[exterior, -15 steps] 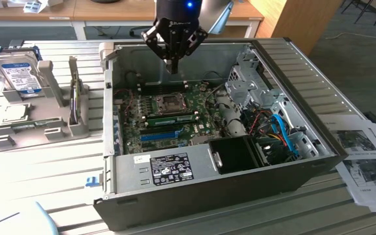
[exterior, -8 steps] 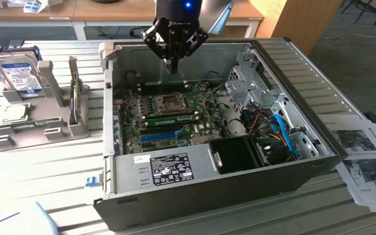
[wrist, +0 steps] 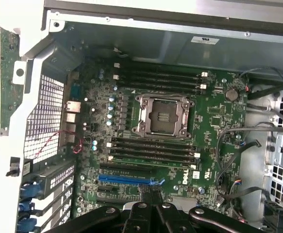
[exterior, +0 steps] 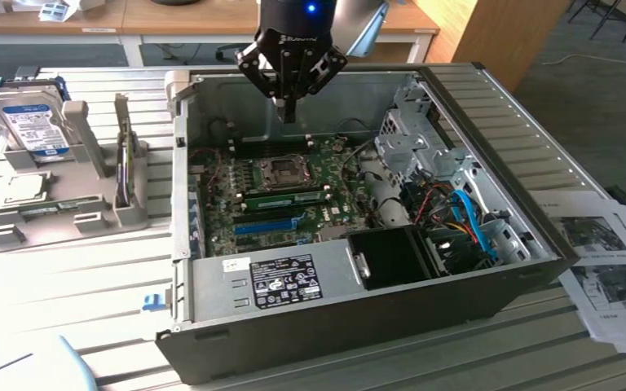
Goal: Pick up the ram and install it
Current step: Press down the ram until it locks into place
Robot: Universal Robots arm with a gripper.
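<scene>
A pale slatted tabletop [exterior: 74, 277] carries an open computer case [exterior: 487, 269] lying on its side, with wooden desks [exterior: 95, 20] behind it. The gripper [exterior: 288, 114] hangs above the motherboard [exterior: 280, 191] near the case's back wall, fingers pressed together on nothing — free space all round. The ram [exterior: 291, 198] sits seated on the board just below the processor socket [wrist: 161, 115].

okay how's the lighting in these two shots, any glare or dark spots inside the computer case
Exterior view: even daylight, the black shroud inside the case reads as a dark patch. Wrist view: the case's metal wall is washed out bright, while the motherboard below stays evenly lit and legible.
</scene>
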